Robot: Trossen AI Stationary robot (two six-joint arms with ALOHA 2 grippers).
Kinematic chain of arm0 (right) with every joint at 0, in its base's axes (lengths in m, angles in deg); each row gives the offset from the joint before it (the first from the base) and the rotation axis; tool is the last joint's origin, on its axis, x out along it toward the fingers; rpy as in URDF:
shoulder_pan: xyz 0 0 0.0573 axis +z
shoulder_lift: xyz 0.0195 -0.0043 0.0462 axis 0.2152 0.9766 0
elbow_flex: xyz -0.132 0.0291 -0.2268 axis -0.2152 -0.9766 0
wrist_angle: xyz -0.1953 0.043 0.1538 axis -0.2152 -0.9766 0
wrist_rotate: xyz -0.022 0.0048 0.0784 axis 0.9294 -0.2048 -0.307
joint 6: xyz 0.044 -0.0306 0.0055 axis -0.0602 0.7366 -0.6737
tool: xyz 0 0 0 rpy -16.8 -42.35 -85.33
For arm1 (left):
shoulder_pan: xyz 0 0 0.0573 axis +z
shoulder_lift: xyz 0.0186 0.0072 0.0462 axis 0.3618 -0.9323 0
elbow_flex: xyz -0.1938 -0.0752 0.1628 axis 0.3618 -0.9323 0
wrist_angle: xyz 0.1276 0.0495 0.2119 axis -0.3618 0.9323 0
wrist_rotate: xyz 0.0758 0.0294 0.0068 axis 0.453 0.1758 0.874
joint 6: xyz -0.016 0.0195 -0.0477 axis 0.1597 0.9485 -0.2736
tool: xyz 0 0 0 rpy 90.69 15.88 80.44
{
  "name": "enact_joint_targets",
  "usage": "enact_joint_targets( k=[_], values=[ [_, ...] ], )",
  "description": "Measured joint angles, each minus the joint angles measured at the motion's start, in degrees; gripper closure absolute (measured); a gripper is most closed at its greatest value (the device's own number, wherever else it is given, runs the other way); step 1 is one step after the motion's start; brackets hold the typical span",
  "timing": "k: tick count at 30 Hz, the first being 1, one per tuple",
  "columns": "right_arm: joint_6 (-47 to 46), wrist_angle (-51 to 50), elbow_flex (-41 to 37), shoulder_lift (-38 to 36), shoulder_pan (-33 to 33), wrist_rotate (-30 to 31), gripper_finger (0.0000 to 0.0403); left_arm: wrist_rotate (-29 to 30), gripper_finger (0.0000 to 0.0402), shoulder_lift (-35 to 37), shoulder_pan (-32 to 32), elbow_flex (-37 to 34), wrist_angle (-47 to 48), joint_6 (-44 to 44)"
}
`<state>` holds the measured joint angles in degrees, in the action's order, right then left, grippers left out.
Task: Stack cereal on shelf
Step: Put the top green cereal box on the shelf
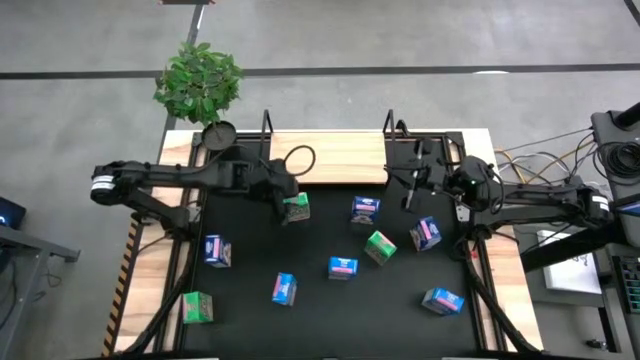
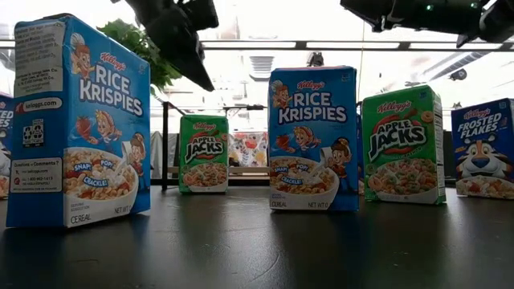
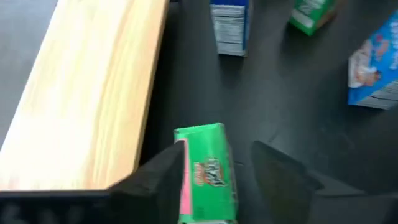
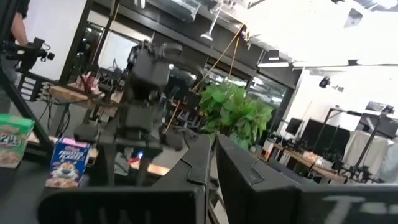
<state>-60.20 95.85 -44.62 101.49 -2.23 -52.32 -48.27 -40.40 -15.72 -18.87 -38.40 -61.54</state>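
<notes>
The green carton (image 1: 295, 208) lies just left of centre in the high view, on the black table (image 1: 320, 310), close beside the near edge of the shelf (image 1: 340, 158). It is below the left gripper (image 3: 214, 171), whose fingers (image 3: 163, 177) are spread to either side of it in the left wrist view; contact cannot be confirmed, so the carton is judged not yet lifted.

No carton is seen on the shelf board, so no stacking appears to have been done. The remaining cereal is scattered over the table below the shelf: blue cartons at the centre (image 1: 364, 209), lower centre (image 1: 343, 268), lower left of centre (image 1: 284, 289), left (image 1: 217, 251) and lower right (image 1: 442, 300), with green ones at right of centre (image 1: 380, 247) and lower left (image 1: 198, 307).

The right gripper (image 4: 212, 163) is held at the upper right of the high view, near the shelf's right end, its fingers pressed together on nothing.
</notes>
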Motion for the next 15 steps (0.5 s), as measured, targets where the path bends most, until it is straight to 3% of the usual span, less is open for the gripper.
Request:
enact_joint_targets(
  k=[4, 7, 15],
  values=[
    [0.95, -0.16, 0.01, -0.63, 0.0, 0.12, 0.0385, -0.01, 0.0151, -0.96, 2.14, -0.5, 0.01, 0.47],
    [1.14, -0.32, 0.04, -0.99, 0.0, 1.65, 0.0385, -0.15, 0.0122, -1.75, 2.97, -0.62, -0.19, 1.5],
    [2.62, -1.39, 0.25, -0.93, -0.02, 5.03, 0.0385, -4.04, 0.0115, -4.6, 4.42, -0.86, -0.12, 2.54]
  ],
)
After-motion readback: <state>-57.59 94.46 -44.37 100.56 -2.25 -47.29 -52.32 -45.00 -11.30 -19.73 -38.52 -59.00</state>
